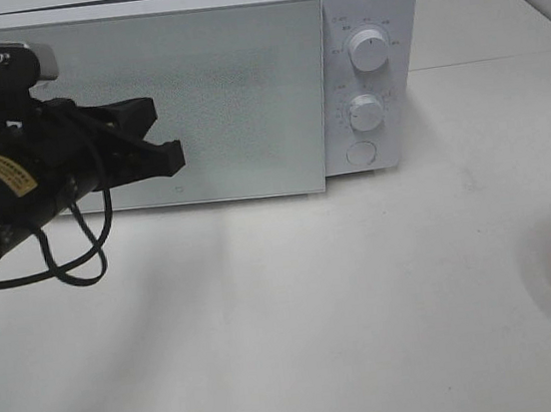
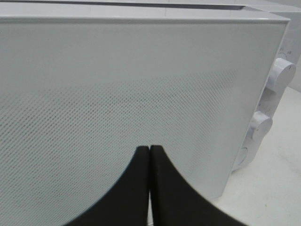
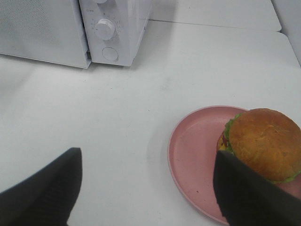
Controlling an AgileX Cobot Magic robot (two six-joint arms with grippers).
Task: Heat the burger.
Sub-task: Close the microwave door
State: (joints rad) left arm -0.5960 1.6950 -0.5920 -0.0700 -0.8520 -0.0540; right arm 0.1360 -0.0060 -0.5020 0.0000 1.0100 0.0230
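Hovering shut left tool (image 1: 171, 156), empty

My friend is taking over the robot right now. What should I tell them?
Left pincer: shut, empty, in front of the microwave door.
Right pincer: open, empty, hanging above the table beside the pink plate.
Burger: sitting on the plate, to the right of the microwave, not yet picked up.
Microwave door looks slightly ajar at its knob-side edge, not swung open.
Done: nothing visible yet.
Left: open the door fully, put the burger inside, close the door, and probably turn the knobs.
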